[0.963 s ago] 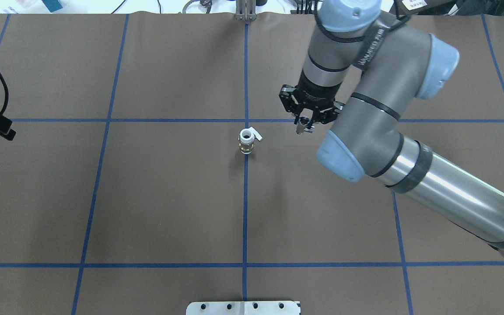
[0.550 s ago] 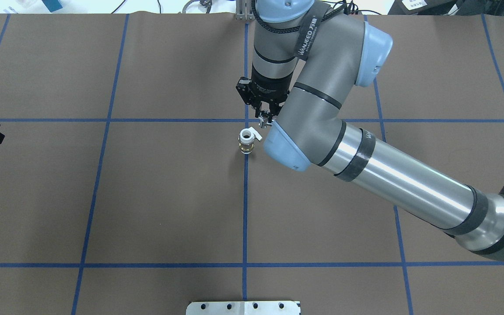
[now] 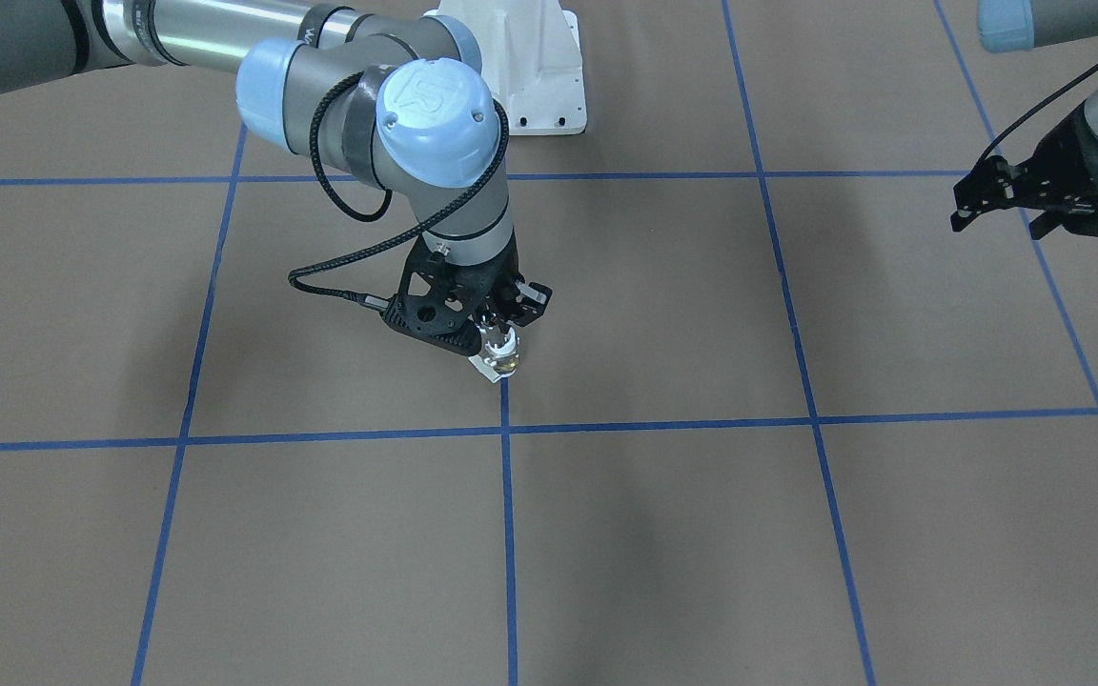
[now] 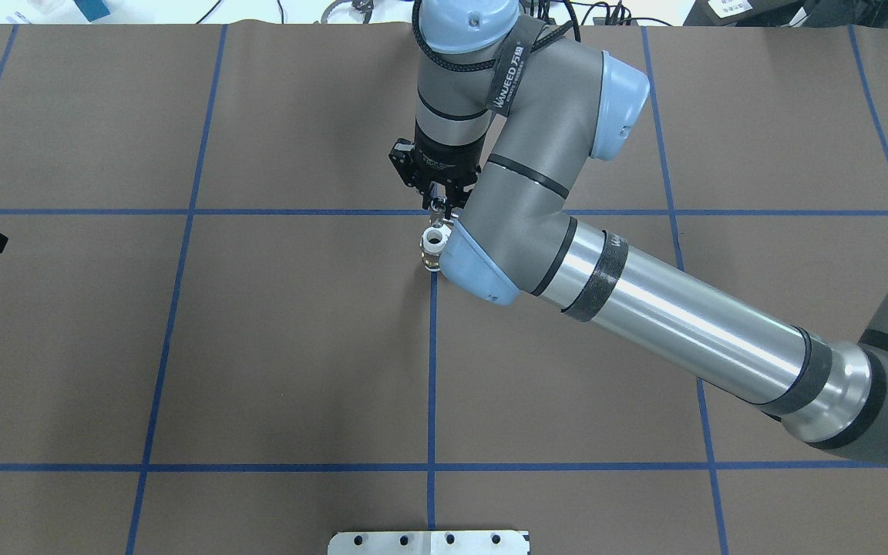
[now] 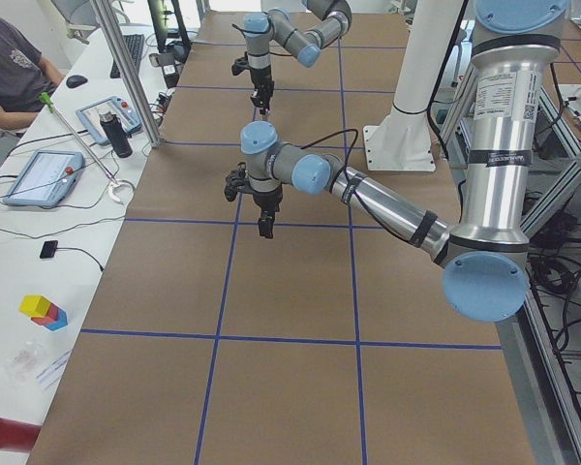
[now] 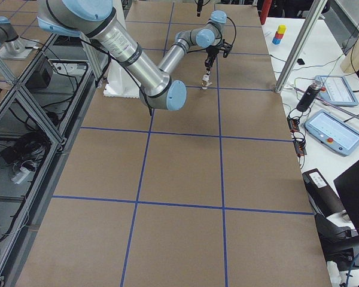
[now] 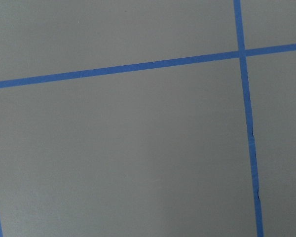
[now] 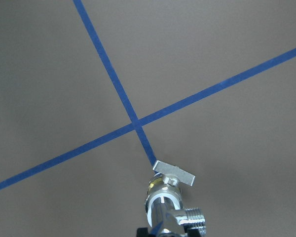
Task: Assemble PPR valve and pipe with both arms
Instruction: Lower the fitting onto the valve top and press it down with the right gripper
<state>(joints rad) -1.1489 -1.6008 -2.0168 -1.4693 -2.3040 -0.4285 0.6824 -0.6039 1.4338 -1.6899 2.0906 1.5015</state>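
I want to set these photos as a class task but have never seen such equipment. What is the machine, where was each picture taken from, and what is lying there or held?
It is a robot with two grey jointed arms at a brown table marked with blue tape lines. Six views: one from above behind the robot, one facing it, one from each table end, one on each wrist. A small white-and-brass PPR valve stands upright on the table. The right claw hangs just over it, gripping a tiny silver pipe fitting. The left claw is open, empty, far to the side; its wrist camera sees only table.
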